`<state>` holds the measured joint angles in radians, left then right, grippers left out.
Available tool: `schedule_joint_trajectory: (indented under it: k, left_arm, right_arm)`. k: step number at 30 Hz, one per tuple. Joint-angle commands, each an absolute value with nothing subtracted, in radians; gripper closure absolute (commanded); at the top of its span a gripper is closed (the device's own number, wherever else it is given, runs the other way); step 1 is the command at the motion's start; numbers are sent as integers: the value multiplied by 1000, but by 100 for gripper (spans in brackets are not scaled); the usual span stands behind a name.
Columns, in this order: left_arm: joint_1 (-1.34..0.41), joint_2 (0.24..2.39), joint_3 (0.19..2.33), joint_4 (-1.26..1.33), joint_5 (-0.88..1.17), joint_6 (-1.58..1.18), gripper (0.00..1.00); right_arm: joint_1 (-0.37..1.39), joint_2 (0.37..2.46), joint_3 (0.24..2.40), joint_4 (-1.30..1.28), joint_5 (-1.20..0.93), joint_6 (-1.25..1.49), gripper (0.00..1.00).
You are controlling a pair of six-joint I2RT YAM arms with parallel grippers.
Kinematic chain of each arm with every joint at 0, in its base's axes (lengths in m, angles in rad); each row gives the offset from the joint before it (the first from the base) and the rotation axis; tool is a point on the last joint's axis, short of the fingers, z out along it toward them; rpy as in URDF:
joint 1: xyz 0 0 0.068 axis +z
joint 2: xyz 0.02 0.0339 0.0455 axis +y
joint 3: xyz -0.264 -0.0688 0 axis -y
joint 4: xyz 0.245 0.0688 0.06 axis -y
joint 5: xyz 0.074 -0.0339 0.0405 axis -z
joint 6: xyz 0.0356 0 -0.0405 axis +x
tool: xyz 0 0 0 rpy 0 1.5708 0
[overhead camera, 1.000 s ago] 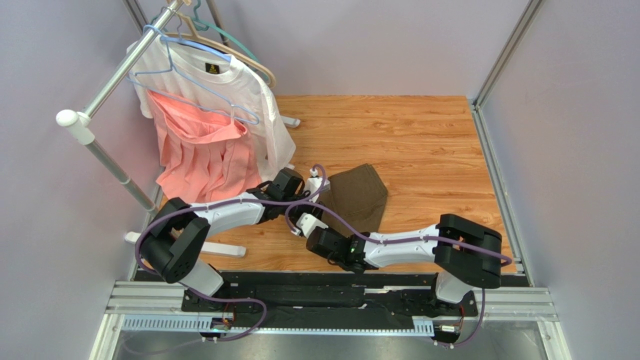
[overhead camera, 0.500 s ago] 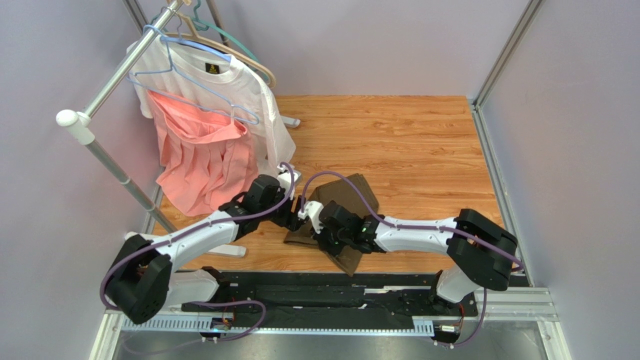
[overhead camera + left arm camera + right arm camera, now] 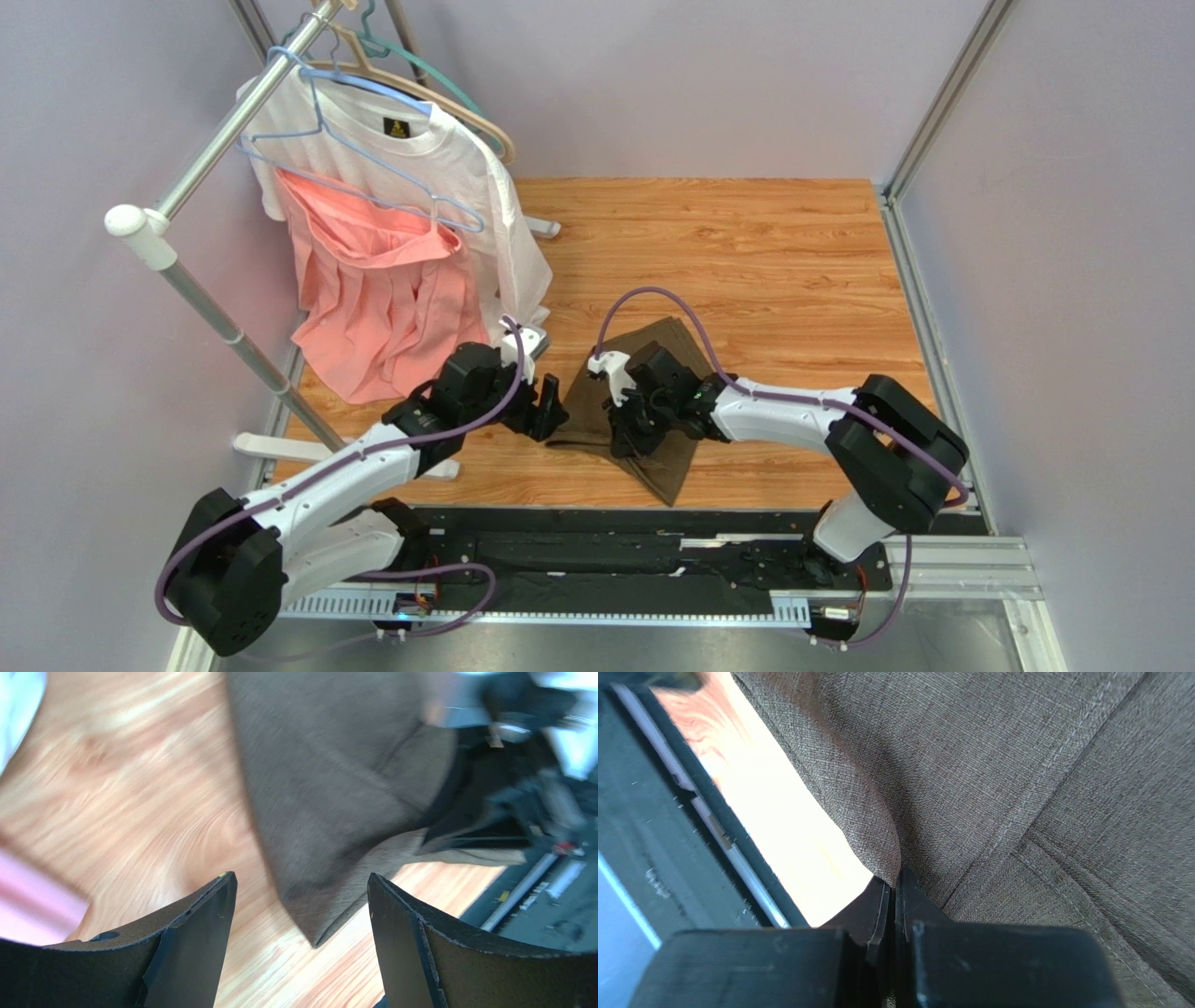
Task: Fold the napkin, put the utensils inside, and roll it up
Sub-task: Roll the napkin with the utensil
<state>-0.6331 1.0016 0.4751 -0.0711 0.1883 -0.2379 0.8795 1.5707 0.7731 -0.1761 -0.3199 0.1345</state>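
Note:
The dark olive-brown napkin [image 3: 659, 367] lies partly doubled over on the wooden table, one point reaching toward the near edge. My right gripper [image 3: 629, 420] sits on top of it, shut on a raised fold of the napkin [image 3: 1018, 777], which is pinched between the closed jaws [image 3: 896, 882]. My left gripper [image 3: 551, 416] is just left of the cloth, open. In the left wrist view a corner of the napkin [image 3: 337, 798] points into the gap between its fingers [image 3: 300, 882] without touching them. The utensils are out of view.
A clothes rack stands at the left with a white T-shirt [image 3: 421, 154] and a pink garment [image 3: 372, 301] hanging over the table's left side. Its white foot [image 3: 344, 455] lies by my left arm. The black base rail [image 3: 617, 539] runs along the near edge.
My left gripper has opened wider and drawn back leftward off the napkin. My right gripper, still shut on the cloth, has stayed in about the same place, and the napkin has spread out.

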Motion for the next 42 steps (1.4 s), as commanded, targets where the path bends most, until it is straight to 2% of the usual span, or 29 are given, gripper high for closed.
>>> schedule_joint_trajectory:
  k: [1,12,22,38,41,42]
  left_arm:
    - [-650,1018,483,115,343,-166,23]
    - [-727,1287,598,187,546,-2,23]
    - [-755,1439,657,173,529,67,23]
    - [-762,1543,695,114,538,91,24]
    - [-764,1566,707,95,531,86,33]
    - [-764,1580,719,88,528,86,42]
  right_arm:
    - [806,1606,791,-253,-484,123,100]
    - [647,1721,885,-370,-753,57,100]
    - [563,1830,971,-422,-864,32,100]
    - [486,1944,1019,-469,-983,6,100]
    - [482,1960,1023,-472,-992,5,100]
    - [483,1962,1023,-474,-994,5,100]
